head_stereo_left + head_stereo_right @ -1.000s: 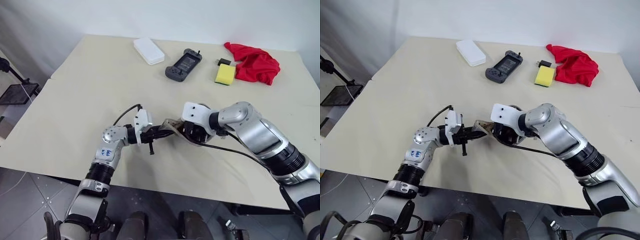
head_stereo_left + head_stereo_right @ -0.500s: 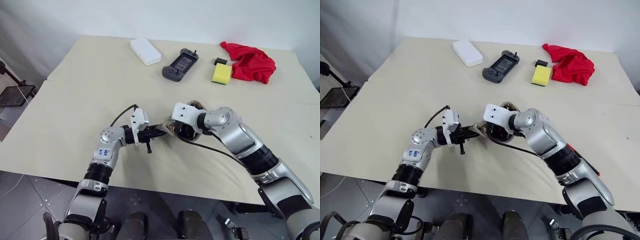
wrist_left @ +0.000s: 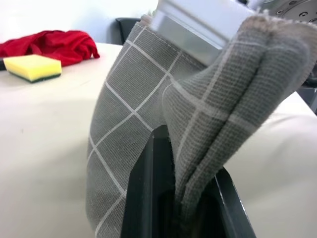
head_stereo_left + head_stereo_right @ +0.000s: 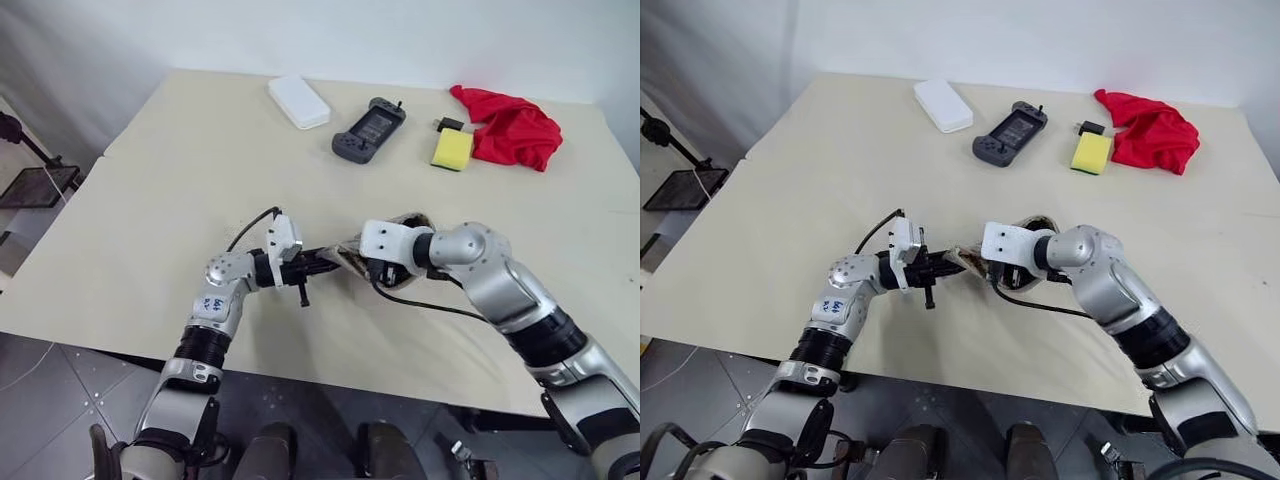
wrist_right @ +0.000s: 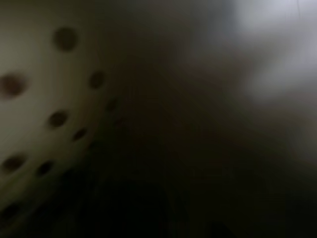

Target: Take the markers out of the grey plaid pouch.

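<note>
While no marker is out yet, we have the grey plaid fabric zip pouch (image 4: 345, 258) gripped and the job barely begun.
Our left gripper (image 4: 322, 266) has its fingers (image 3: 143, 198) clenched on a fold of the pouch, holding it lifted over the near middle of the beige counter (image 4: 180, 180). Our right gripper (image 4: 385, 268) sits at the pouch's far end; we cannot tell its fingers' state. We see crumpled grey cloth with thin white grid lines, well apart from the white rectangular box (image 4: 298, 101).

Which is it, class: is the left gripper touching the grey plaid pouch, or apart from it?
Touching. In the left wrist view, the left gripper has its black fingers shut on a fold of the grey plaid pouch, fabric pinched between them.
</note>
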